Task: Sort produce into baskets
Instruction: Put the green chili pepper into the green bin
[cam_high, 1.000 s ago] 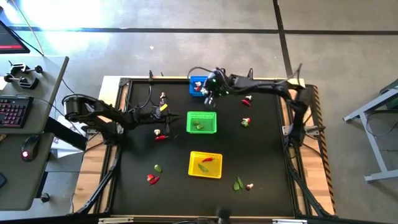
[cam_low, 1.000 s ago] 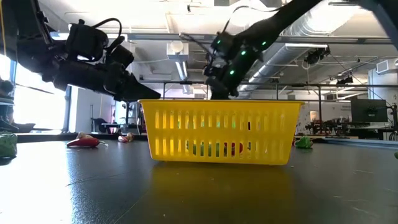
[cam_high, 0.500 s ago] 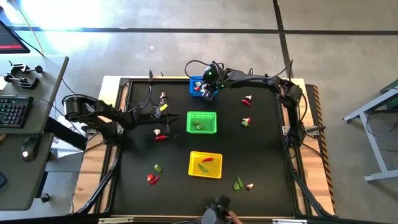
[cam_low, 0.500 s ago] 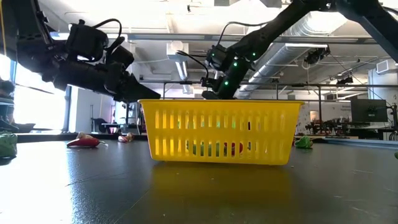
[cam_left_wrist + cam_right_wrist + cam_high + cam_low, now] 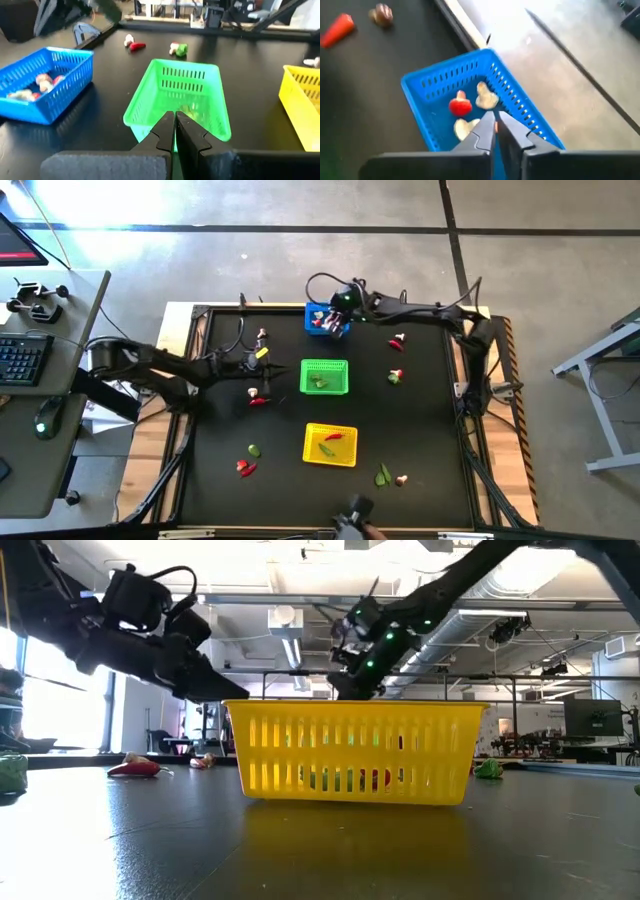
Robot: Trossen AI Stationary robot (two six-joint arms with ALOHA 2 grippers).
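The right gripper (image 5: 338,327) hangs over the blue basket (image 5: 319,318) at the upper middle of the high view, its fingers (image 5: 485,131) pressed together with nothing between them. Below it in the right wrist view the blue basket (image 5: 470,100) holds several white-and-red mushroom bits (image 5: 461,105). The left gripper (image 5: 268,363) sits left of centre in the high view, just left of the green basket (image 5: 325,376), and its fingers (image 5: 165,135) are likewise clenched and empty (the green basket (image 5: 177,97) fills the middle of the left wrist view, with a green leafy bit (image 5: 187,112) inside).

Below the green basket in the high view stands the yellow basket (image 5: 330,444), holding a red chilli (image 5: 334,436) and a green piece (image 5: 325,448). Loose produce lies about the black table (image 5: 420,430): a red chilli (image 5: 258,401) left of centre, a green bit (image 5: 254,450) and a red piece (image 5: 245,469) at lower left, a leaf and mushroom (image 5: 391,477) at lower right, and three pieces (image 5: 396,360) at the right of the green basket. In the low view the yellow basket (image 5: 350,752) fills the centre.
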